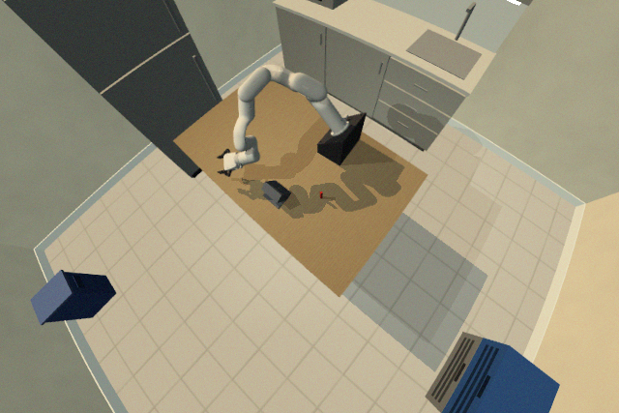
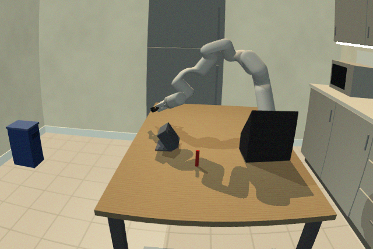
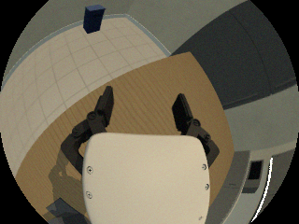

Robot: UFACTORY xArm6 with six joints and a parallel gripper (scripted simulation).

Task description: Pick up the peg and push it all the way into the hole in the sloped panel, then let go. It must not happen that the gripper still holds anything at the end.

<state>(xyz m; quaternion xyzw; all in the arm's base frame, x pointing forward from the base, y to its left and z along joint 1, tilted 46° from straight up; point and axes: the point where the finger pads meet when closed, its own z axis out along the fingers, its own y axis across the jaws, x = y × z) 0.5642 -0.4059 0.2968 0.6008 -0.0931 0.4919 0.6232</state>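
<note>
The gripper (image 2: 154,109) hangs above the far left corner of the bench (image 2: 168,207), its fingers spread wide with nothing between them. The red peg (image 2: 197,157) stands upright near the middle of the bench, well apart from the gripper. The grey sloped panel (image 2: 167,141) sits on the bench between gripper and peg. The arm's black base (image 2: 268,136) stands to the right.

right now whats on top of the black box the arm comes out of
Only the white arm stands on the black box, rising from its top. The box's top face itself is hidden in the exterior view, and in the top view the arm's foot covers part of it.
</note>
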